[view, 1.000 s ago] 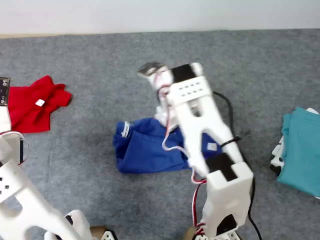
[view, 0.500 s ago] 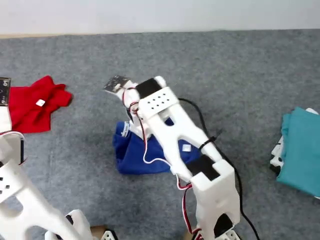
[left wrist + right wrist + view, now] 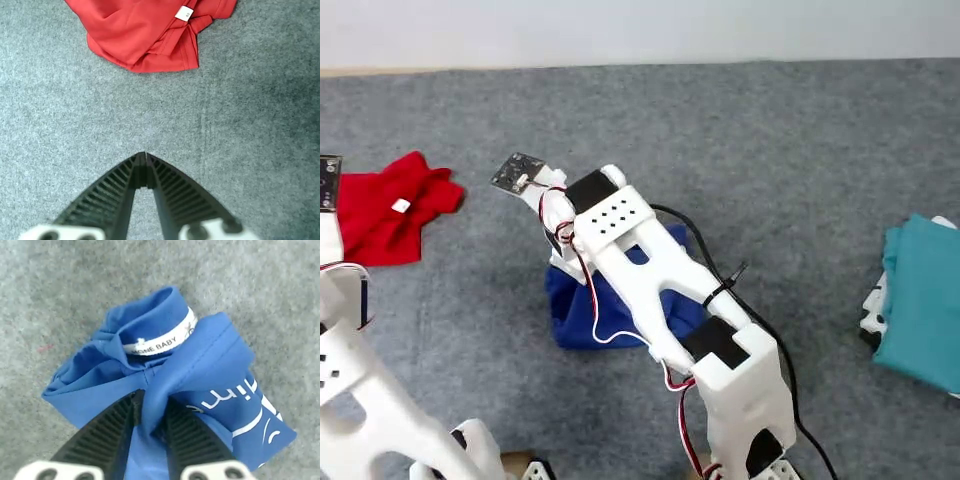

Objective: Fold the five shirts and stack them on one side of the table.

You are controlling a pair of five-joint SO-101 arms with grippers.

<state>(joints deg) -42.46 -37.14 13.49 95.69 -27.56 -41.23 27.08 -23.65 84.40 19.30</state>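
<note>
Right claw (image 3: 152, 401) clamps the half-folded blue shirt (image 3: 210, 360); left claw (image 3: 145, 159), pressed together and empty, faces the crumpled red shirt (image 3: 135, 30). Most folding seems left.

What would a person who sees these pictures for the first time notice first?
The white right arm stretches over the middle of the grey table, and its right claw pinches a fold of the crumpled blue shirt. A red shirt lies bunched on the table's left side, just ahead of the shut left claw. A teal shirt lies at the opposite edge.
</note>
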